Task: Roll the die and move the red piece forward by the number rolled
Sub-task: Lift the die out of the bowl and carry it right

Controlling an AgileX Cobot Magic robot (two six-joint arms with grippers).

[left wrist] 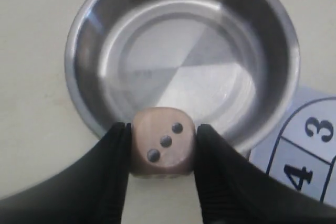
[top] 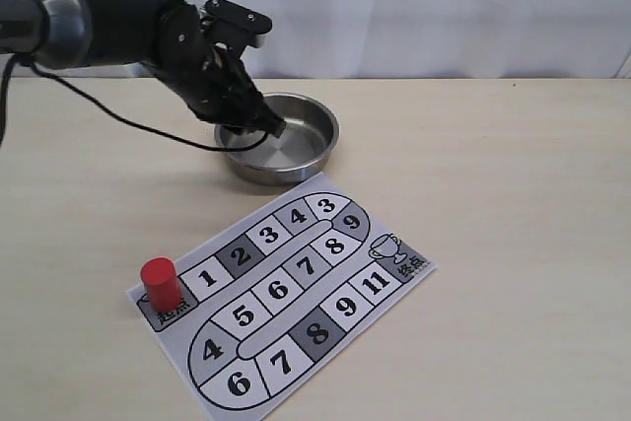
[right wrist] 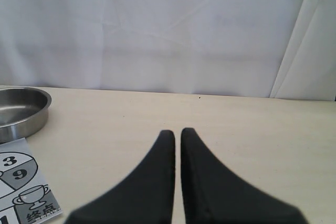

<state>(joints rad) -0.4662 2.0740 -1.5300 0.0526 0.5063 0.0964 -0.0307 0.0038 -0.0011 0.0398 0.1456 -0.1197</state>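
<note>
The pale wooden die (left wrist: 164,142) shows three black pips and is clamped between the black fingers of my left gripper (left wrist: 163,145). It hangs over the near rim of the steel bowl (left wrist: 84,40). In the exterior view my left gripper (top: 268,125) sits over the bowl's (top: 315,150) left edge, and the die is hidden there. The red piece (top: 160,283) stands upright on the start square at the left end of the numbered board (top: 286,293). My right gripper (right wrist: 177,132) is shut with nothing in it, low over the bare table.
The board's track runs from 1 through 11 to a trophy square (top: 394,255). The bowl (right wrist: 21,109) and a board corner (right wrist: 23,192) show in the right wrist view. A white curtain (top: 414,7) backs the table.
</note>
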